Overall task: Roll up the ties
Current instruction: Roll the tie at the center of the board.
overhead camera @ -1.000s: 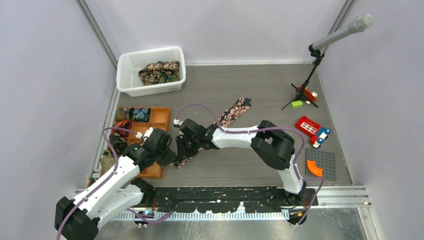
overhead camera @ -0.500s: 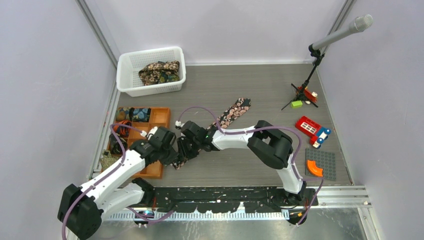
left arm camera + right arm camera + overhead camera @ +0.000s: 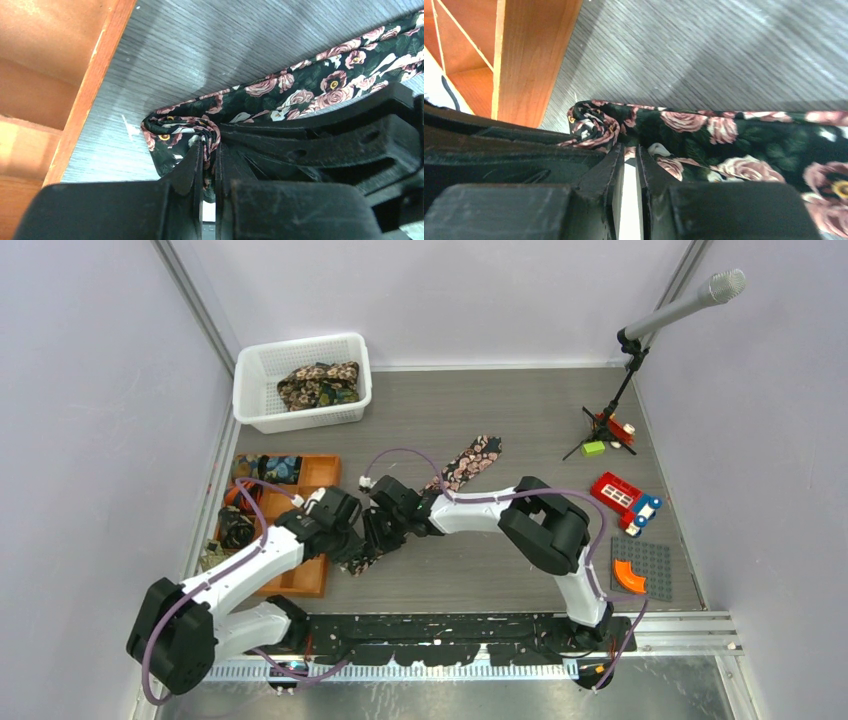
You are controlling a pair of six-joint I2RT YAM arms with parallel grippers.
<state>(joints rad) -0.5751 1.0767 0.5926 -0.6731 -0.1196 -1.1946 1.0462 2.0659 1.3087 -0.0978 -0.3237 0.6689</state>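
Observation:
A black tie with pink-cream flowers (image 3: 468,462) lies diagonally on the grey table, its near end bunched between the two arms. My left gripper (image 3: 357,550) is shut on that curled end (image 3: 170,131); fabric sits between its jaws (image 3: 210,150). My right gripper (image 3: 385,530) is shut on the same tie just beside the curl (image 3: 594,125), pinching a fold (image 3: 630,150). The two grippers touch side by side. Brown-gold paisley ties (image 3: 318,385) lie in the white basket.
A white mesh basket (image 3: 255,390) stands at back left. An orange compartment tray (image 3: 318,475) with rolled ties lies left of the grippers; its edge (image 3: 90,85) is close. A microphone stand (image 3: 615,410), toy bricks (image 3: 625,502) and a grey baseplate (image 3: 655,555) are at right.
My left gripper has moved down and slightly right, still shut on the tie's near end. The right gripper shifted slightly right; the tie's end has drawn up shorter.

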